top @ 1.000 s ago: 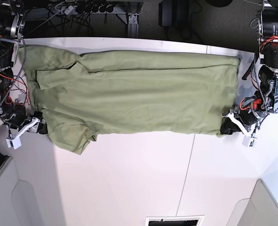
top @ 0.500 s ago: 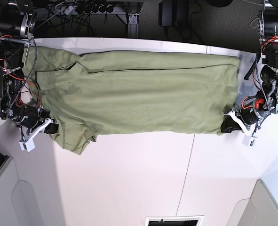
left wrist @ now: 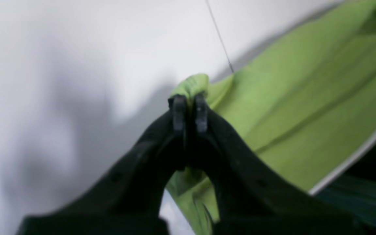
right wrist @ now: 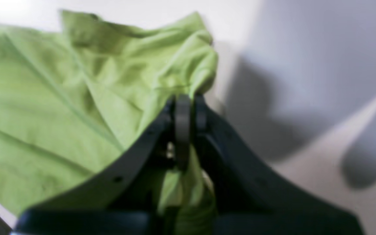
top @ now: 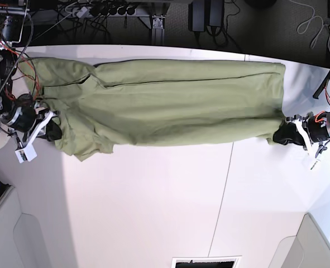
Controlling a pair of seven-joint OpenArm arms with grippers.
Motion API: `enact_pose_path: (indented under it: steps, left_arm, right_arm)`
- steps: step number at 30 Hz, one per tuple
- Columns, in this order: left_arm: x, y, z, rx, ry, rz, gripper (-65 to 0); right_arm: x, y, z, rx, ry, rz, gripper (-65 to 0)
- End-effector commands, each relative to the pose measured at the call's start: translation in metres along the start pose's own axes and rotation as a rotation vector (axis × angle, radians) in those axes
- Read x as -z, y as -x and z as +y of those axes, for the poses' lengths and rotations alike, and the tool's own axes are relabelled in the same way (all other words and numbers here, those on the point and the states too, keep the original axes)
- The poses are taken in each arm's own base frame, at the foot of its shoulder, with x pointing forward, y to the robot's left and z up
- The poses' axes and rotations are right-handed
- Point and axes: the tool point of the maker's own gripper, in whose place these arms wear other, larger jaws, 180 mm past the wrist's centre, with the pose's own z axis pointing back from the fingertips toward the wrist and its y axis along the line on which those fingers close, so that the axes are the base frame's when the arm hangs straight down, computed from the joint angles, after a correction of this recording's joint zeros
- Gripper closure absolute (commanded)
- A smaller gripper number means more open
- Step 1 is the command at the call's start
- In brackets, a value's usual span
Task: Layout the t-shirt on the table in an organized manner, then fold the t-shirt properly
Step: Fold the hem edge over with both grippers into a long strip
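Left gripper [left wrist: 188, 112] pinched tight on a small puckered corner of the t-shirt [top: 170, 100], jaws nearly meeting with a nub of green showing past the tips; in the base view that gripper [top: 290, 134] sits at the cloth's near corner on the view's right end. Right gripper [right wrist: 186, 112] likewise clamped on bunched fabric, and its spot [top: 53, 131] is the near corner at the opposite end, by what looks like the sleeve and shoulder, though the wrist view is too blurred to say which seam it has. From each pincer the shirt runs away toward the other arm: long axis lies straight between the two grippers, across the table [top: 153, 212], along its far edge. Hem end points to the left arm, sleeve end to the right arm. Near edge sags between the two holds. My guess: the coming move depends on both arms carrying that near edge together, square to the long axis.
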Motion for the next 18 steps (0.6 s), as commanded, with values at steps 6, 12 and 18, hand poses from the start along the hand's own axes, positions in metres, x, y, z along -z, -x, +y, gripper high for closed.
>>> enact_pose_path:
  steps: [6,12,18]
  left_arm:
    - [-0.026,0.005,0.0,0.079,-0.019,0.039,-0.3]
    - [-0.034,0.033,-0.01,0.01,0.046,0.141,-0.3]
    - [-0.034,0.058,-0.019,-0.035,0.081,0.192,-0.3]
  right_arm:
    - [-0.035,0.005,-0.014,-0.032,0.067,-0.037,0.0]
    - [-0.048,0.024,-0.014,0.001,0.074,-0.025,0.0]
    - [-0.049,0.046,-0.005,0.02,0.046,0.016,0.0]
